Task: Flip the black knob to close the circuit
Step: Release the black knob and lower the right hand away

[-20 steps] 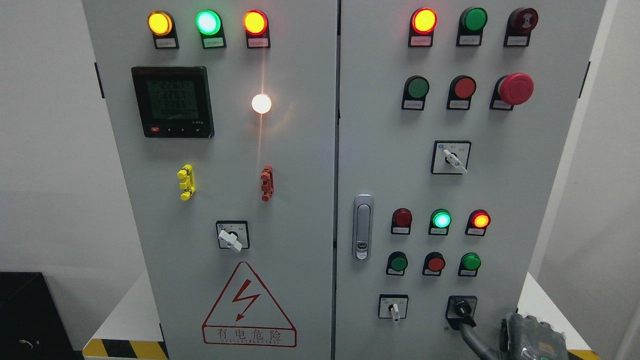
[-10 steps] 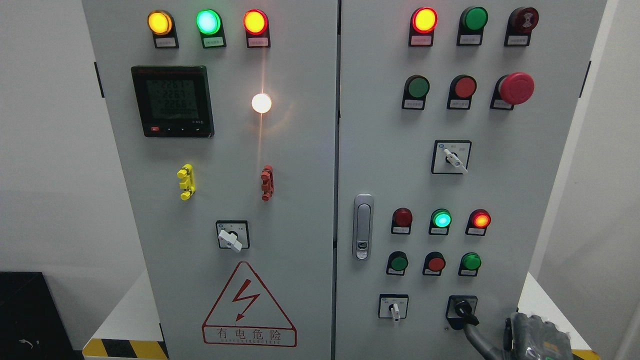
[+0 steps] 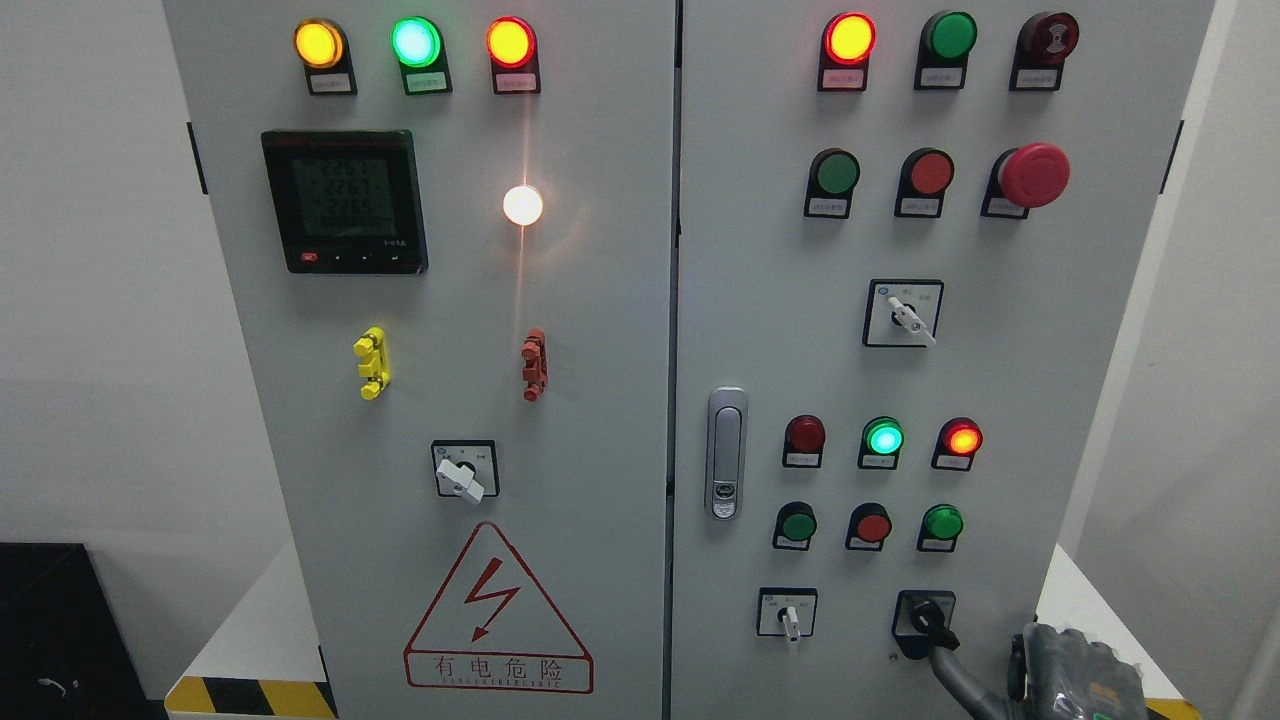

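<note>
Left arm not in view. Left door of cabinet (image 3: pixel 600 420): digital meter (image 3: pixel 344 201) near upper left corner, white rotary switch (image 3: pixel 462 472) low centre, hazard triangle (image 3: pixel 497 615) below it.

Right door: white selector (image 3: pixel 790 620) near bottom edge, then the black knob (image 3: pixel 928 620) just right of it, lever pointing down-right.

Right hand (image 3: pixel 1060 670) at bottom right corner of the door. One grey finger (image 3: pixel 950 668) touches the knob's lever from below; I cannot tell whether the other fingers are curled or spread, since most of the hand is cut off by the frame.

Risks, as I judge them: single-finger contact could slip off the lever before it detents; a sideways overshoot could nudge the white selector. Green pushbutton (image 3: pixel 941 523) sits just above; a rising knuckle might press it. Nothing blocks the approach.
</note>
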`<state>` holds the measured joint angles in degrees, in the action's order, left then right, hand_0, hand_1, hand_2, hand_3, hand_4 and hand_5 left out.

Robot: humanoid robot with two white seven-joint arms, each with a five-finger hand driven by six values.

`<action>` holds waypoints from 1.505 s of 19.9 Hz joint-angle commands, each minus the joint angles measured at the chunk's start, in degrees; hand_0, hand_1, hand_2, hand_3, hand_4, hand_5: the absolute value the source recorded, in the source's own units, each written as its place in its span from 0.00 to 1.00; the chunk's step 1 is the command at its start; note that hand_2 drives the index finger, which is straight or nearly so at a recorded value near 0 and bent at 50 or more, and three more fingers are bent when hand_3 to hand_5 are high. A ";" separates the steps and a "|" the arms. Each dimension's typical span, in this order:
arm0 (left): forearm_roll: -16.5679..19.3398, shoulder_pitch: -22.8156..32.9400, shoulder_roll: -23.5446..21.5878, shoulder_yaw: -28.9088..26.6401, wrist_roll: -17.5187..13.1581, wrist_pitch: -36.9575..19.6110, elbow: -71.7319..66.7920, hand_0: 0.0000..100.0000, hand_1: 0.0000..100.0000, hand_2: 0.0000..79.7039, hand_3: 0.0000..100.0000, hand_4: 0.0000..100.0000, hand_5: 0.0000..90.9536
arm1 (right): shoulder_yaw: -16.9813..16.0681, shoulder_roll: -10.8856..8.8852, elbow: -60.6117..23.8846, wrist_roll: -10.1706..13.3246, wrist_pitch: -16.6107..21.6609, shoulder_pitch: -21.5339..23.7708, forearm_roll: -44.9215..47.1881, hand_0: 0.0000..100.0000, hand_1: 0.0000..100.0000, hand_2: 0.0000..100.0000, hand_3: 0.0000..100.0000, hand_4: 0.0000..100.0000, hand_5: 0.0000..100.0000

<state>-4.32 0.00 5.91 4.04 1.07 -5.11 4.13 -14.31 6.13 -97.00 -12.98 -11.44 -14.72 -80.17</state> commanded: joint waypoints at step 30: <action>0.01 0.35 -0.02 0.00 0.07 0.01 0.00 0.12 0.56 0.00 0.00 0.00 0.00 | 6.40 1.60 -0.91 4.89 1.33 2.85 2.46 0.00 0.00 0.91 1.00 0.99 1.00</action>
<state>-4.32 0.00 5.90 4.04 1.12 -5.11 4.13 -10.66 7.01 -97.25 -8.55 -10.25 -12.70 -79.28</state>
